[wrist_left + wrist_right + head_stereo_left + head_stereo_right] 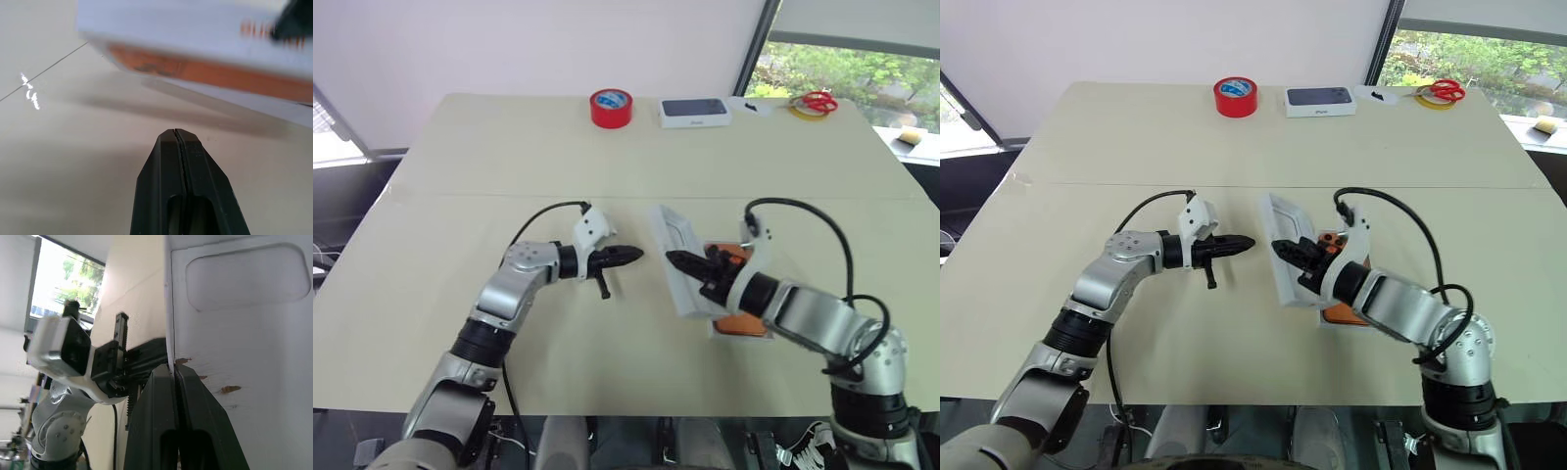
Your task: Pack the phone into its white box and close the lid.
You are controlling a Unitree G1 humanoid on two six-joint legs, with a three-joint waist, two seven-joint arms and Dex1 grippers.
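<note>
Table point(460, 196) mostly bare, cream top with a seam line across it; open surface on the outer side of left gripper point(634, 256) and beyond both grippers up to the far edge. Along that far edge, well apart from both: dark-blue-topped white box point(694, 113), red tape roll point(611, 108) beside it, scissors point(818, 102) near the window corner. Lid point(677, 262) sits between the two grippers, tilted up on its long edge, plain white inside with a rounded recess facing right gripper point(677, 260); orange print on its outer face shows in the left wrist view. Right gripper pinched closed on the lid's rim. Phone point(744, 324) copper-orange, lying flat just under the right wrist in what looks like the white box point(717, 332), mostly covered by the arm. Left gripper closed tight, empty, pointing at the lid across a short gap, not touching.
</note>
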